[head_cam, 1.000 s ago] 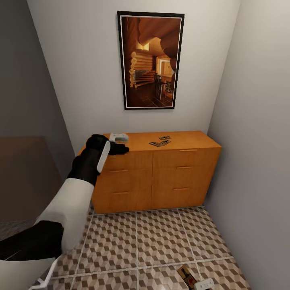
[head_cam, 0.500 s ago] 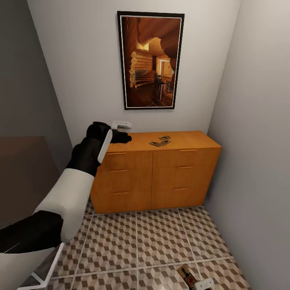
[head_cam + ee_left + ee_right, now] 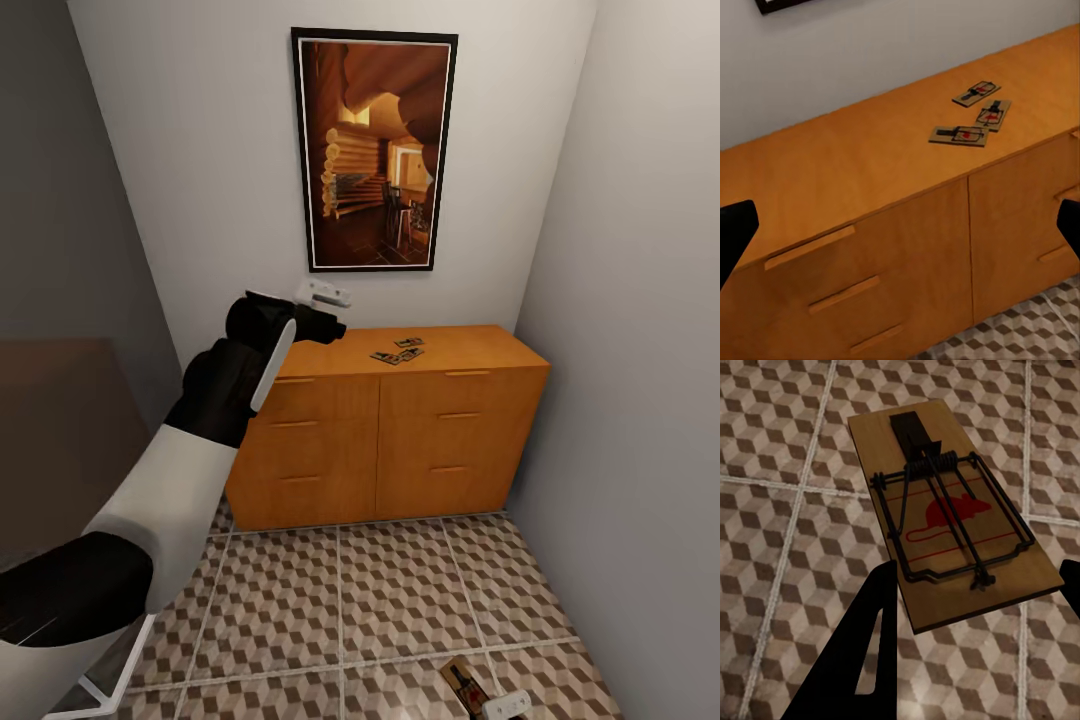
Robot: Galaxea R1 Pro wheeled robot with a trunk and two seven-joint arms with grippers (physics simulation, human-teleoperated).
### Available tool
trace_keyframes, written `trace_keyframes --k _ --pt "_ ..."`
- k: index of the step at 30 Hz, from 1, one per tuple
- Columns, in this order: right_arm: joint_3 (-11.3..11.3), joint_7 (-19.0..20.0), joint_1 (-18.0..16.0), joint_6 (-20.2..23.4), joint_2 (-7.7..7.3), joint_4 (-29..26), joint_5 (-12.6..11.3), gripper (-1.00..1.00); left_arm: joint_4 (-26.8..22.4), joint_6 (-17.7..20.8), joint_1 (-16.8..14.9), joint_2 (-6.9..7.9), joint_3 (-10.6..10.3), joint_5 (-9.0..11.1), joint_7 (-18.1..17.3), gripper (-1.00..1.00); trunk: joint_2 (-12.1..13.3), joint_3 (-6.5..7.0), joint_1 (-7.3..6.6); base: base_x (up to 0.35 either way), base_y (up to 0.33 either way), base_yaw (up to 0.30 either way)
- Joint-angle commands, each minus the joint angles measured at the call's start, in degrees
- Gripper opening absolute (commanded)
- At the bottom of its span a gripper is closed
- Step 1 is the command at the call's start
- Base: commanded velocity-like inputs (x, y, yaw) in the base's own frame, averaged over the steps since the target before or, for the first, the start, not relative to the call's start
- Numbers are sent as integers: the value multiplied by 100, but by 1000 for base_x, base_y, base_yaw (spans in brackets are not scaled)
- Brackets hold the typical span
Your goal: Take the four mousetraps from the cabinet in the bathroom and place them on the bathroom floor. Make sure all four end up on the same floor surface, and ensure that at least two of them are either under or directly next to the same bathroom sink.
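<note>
- Head view: the left gripper (image 3: 325, 293) is held above the cabinet's (image 3: 400, 420) top near its left end, fingers apart and empty.
- Three mousetraps (image 3: 979, 115) are clustered near the top's middle — a reach rightward and down is judged next.
- A fourth trap (image 3: 945, 517) is clamped in the right gripper (image 3: 500, 706) over the floor (image 3: 340, 600) — still to be set down.

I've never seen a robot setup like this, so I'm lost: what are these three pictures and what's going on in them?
It is a simulated two-armed robot. The head camera looks down over its left gripper, raised by an orange cabinet with three mousetraps on top. A camera on the left wrist views those traps between open fingers. The right wrist camera shows the right gripper with a fourth mousetrap between its fingers above the tiled floor; whether it grips it, I cannot tell.
</note>
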Motion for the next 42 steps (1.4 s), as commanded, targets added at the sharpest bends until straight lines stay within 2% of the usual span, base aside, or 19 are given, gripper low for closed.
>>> trace_keyframes --k 1,11,15,19,25,28,30,35,42 --pt "38 -1 -4 -15 -2 4 -7 -100 0 23 -2 0 -2 -6 -10 100 -3 -6 0 0 0 0" --pt "23 -6 -4 -50 -67 4 -10 -100 216 23 15 2 -5 -5 -10 100 -3 -6 0 0 0 0" --pt "21 -7 -4 -178 -223 16 -91 -100 377 23 22 2 -2 1 -20 100 -3 -6 0 0 0 0" --pt "24 -13 -4 -420 -350 28 -426 -100 471 18 24 3 -1 3 -161 100 -3 -6 0 0 0 0" --pt "29 -23 214 -857 -416 37 -1340 -100 508 15 25 57 -1 5 -403 100 -3 -6 0 0 0 0" --pt "29 -110 409 -1047 -398 39 -1538 -100 511 15 25 67 -1 7 -429 100 -3 -6 0 0 0 0" --pt "35 -413 627 -1201 -296 40 -1617 -100 512 15 25 77 -1 8 -444 100 -3 -6 0 0 0 0" --pt "47 -917 707 -1289 34 14 -1604 -100 505 15 74 76 -1 11 -449 100 -3 -6 0 0 0 0" --pt "34 -1007 716 -1299 62 -7 -1600 -100 511 15 101 80 -1 13 -450 100 -3 -6 0 0 0 0"
